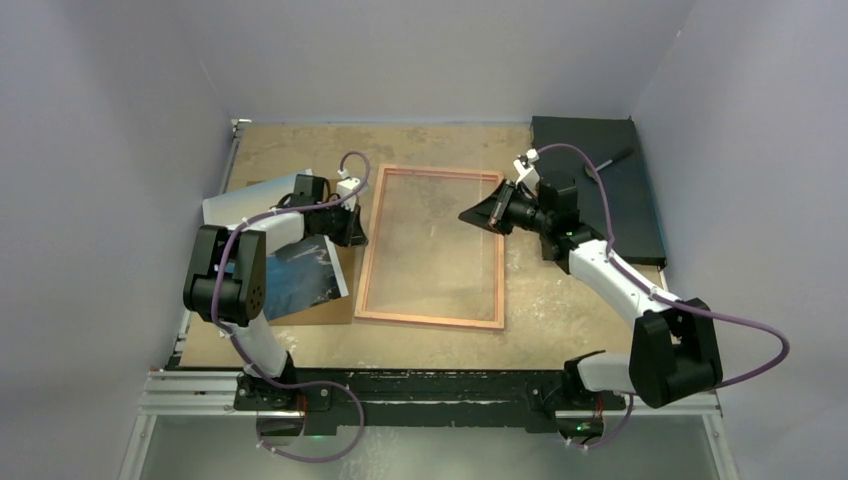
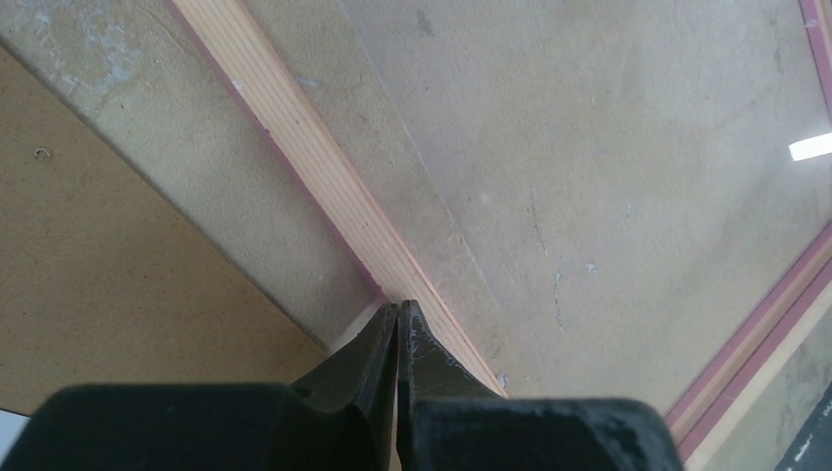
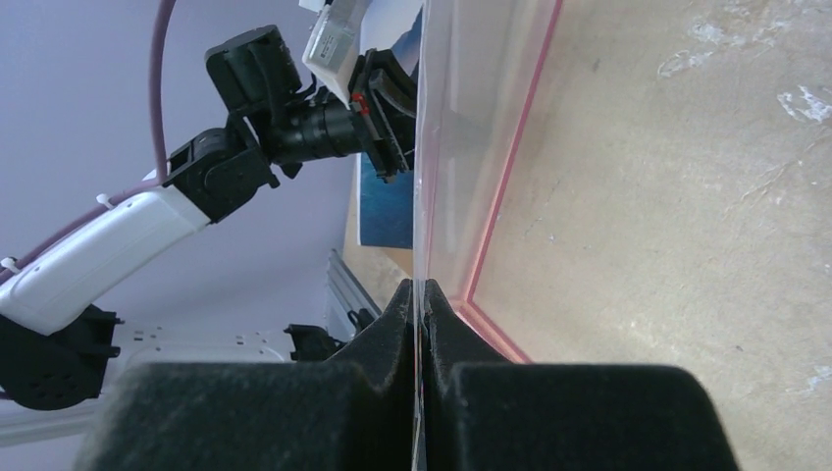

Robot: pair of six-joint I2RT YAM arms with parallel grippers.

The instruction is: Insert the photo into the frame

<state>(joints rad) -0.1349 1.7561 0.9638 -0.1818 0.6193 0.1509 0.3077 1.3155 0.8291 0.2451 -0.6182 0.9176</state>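
Grip of right hand (image 3: 420,287) tight on clear pane's edge

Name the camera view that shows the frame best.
Top external: the frame shows almost whole, with the rim all round the pane. Left wrist shows only a few rim stretches and part of the pane. Right wrist sees a thin clear edge between its fingers and one pink rim side.

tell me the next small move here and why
Probably raise the right gripper a little: it is shut on what looks like the clear pane's edge, while the shut left gripper sits at the frame's opposite rim, perhaps steadying it. The photo lies outside, left of the frame.
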